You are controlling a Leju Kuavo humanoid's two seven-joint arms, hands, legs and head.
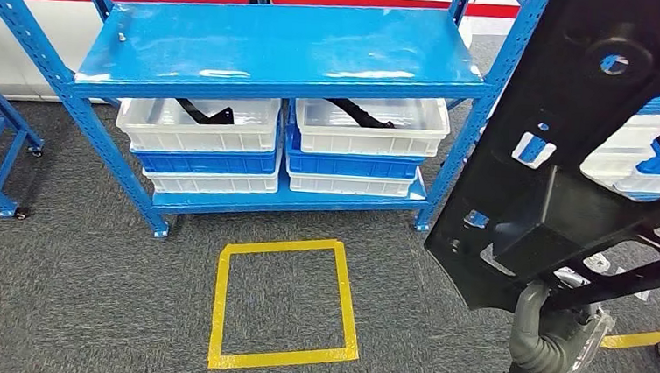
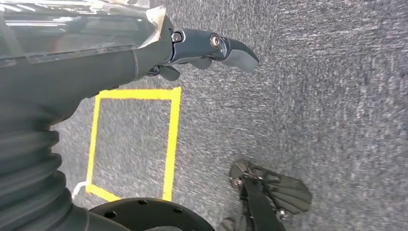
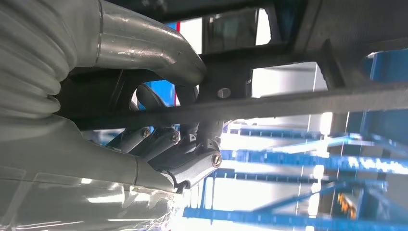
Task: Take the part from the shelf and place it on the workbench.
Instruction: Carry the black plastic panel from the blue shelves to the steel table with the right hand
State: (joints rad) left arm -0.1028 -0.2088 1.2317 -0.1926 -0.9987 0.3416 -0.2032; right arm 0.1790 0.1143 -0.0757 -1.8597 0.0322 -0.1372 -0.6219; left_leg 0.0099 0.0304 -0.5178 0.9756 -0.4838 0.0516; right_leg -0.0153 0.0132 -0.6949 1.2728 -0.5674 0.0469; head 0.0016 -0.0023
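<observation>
Head view looks down on grey carpet with a blue metal shelf rack (image 1: 283,47) straight ahead; its top board is bare apart from a small bolt near the left edge. On the rack's lower level sit two stacks of white and blue plastic crates (image 1: 198,146) side by side, and long black parts lie in the two top white crates. No writing or label can be read on any of them. A yellow tape rectangle (image 1: 283,304) marks the floor in front of the rack.

The large flat black plastic part with cut-out holes (image 1: 575,142) is off the shelf — it is raised at the right of the view, tilted, and held from below by the right hand (image 1: 553,329). Right wrist view shows that hand's dark fingers (image 3: 163,144) curled around a bar of the part, thumb over the top.

Left wrist view shows the left hand (image 2: 202,48) hanging above the carpet near the tape rectangle — fingers loosely extended, holding nothing.
</observation>
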